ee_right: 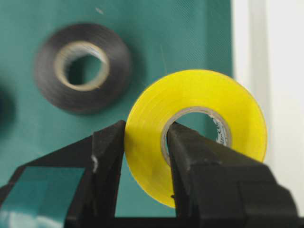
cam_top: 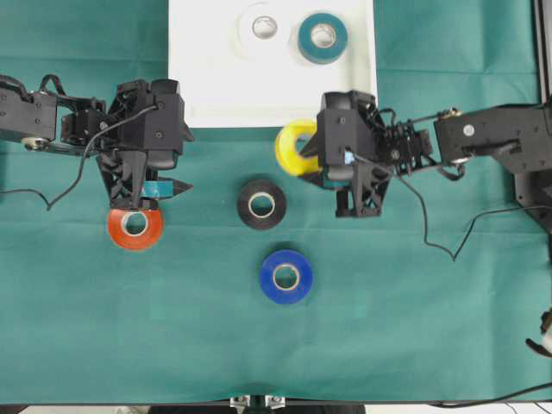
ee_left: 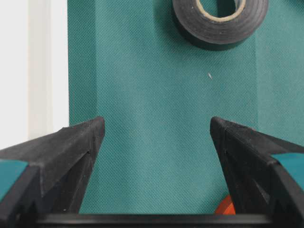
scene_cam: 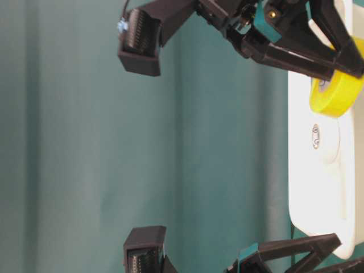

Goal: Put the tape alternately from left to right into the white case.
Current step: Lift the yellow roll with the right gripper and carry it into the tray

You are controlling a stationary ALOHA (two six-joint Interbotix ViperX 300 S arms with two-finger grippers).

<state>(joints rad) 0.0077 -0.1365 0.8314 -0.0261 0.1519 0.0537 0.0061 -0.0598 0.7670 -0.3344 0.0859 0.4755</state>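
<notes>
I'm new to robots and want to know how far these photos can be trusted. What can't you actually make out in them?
- White case: far edge cut off by the overhead frame.
- Red-orange roll: partly under the left gripper overhead.
- Black roll: blurred in the right wrist view.
- Yellow roll: core print too small to read.

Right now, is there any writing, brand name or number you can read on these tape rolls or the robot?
None can be read.
Yellow roll: dark print marks on its pale core, too blurred to read.
White roll: a small printed mark on its core, too small to read.
The other rolls and both grippers show no writing.
</notes>
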